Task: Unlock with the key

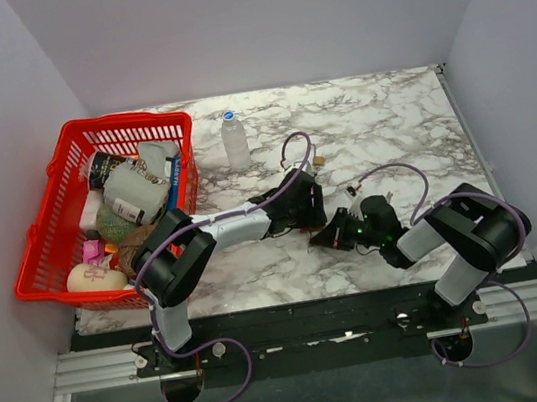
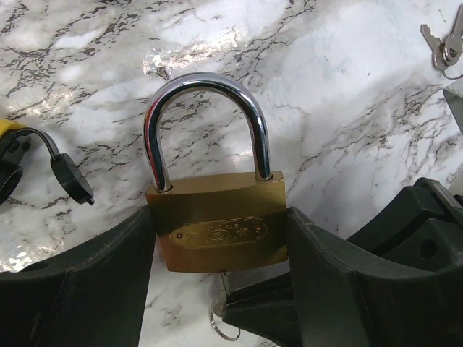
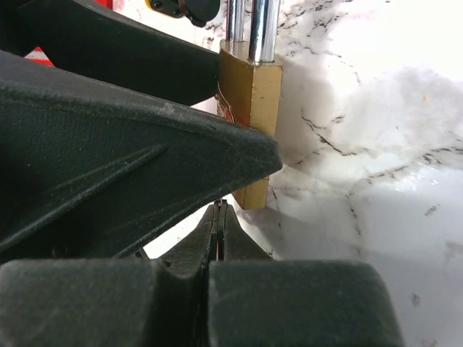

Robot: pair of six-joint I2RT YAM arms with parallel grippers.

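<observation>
Left wrist view puts the lock (image 2: pixel 217 217) dead centre: brass body held up off the table (image 2: pixel 347 108), chrome shackle (image 2: pixel 206 87) pointing away, both legs seated in the body, so it is not yet open. The key (image 2: pixel 223 283) sits in the keyway on the near face, its ring hanging just below.

The left gripper (image 2: pixel 218 242) clamps the body, one finger flat against each narrow side, jaws wide to suit. The right gripper (image 3: pixel 218 213) comes in low from the near side with its fingers pressed fully together; the key head appears to be pinched between them, though the tips hide most of it.

The step in hand looks like the turn. To do it well:
- roll the right wrist about the key's own axis, not sideways, or the blade may bind or bend
- keep the key pushed fully home while turning
- hold the left grip firm so the body cannot spin with the key
- watch the shackle for a leg popping free; only then ease off

Further out, spare keys (image 2: pixel 443 43) lie well apart on the marble. The top view shows a bottle (image 1: pixel 235 143) beyond the arms and a red basket (image 1: pixel 43 245) full of goods at the left edge
</observation>
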